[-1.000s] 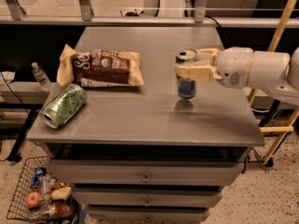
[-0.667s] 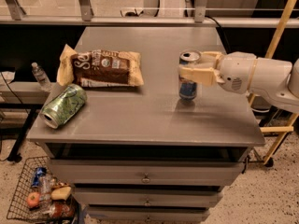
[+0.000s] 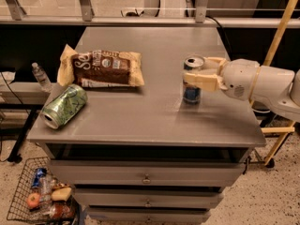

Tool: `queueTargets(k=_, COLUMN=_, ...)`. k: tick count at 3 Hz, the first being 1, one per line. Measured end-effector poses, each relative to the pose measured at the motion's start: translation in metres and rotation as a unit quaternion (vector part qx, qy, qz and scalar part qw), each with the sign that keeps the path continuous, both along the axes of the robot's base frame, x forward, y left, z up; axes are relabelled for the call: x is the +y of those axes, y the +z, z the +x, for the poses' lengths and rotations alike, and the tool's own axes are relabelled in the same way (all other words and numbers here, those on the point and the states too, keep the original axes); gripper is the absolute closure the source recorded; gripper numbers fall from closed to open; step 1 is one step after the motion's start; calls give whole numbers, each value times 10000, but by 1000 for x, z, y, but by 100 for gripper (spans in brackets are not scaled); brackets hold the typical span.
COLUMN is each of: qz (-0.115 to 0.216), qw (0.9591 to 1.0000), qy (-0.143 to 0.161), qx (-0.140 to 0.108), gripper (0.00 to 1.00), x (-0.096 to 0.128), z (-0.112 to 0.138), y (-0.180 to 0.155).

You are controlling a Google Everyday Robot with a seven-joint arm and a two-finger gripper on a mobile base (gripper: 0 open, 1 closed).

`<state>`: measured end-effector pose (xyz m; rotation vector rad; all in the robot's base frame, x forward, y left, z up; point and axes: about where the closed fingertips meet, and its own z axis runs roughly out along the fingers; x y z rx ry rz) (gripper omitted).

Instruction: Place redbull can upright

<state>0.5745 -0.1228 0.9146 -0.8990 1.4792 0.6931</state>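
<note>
Toward the right side of the flat grey metal surface (image 3: 140, 121), the slim blue-and-silver redbull can (image 3: 192, 94) stands upright with its silver top facing up and its base seemingly down on the surface. My cream-coloured gripper (image 3: 195, 72) reaches in from the right at the can's upper half, one finger crossing its near side and the other behind its far side. They look closed against the can, so I judge that I have hold of it. Over the last second very little has changed. The can has drifted only slightly rightward and nearer, perhaps settling a touch lower, and it has stayed vertical throughout with my fingers around it. To me that means the placing is all but done, and what remains is to open the gripper and back away to the right without nudging the can over. Well apart on the left, the wider green patterned can (image 3: 63, 106) lies on its side at the near edge. Just beyond it, the brown-and-tan snack bag (image 3: 105, 68) lies flat. Neither is in my way.
</note>
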Motion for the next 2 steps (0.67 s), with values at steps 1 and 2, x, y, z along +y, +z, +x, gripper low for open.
queueTargets(k=1, qz=-1, qw=10000, qy=18, qx=-3, gripper=84, x=2, z=0, y=0)
queueTargets(k=2, qz=-1, qw=10000, qy=39, qx=-6, gripper=61, x=5, z=0, y=1)
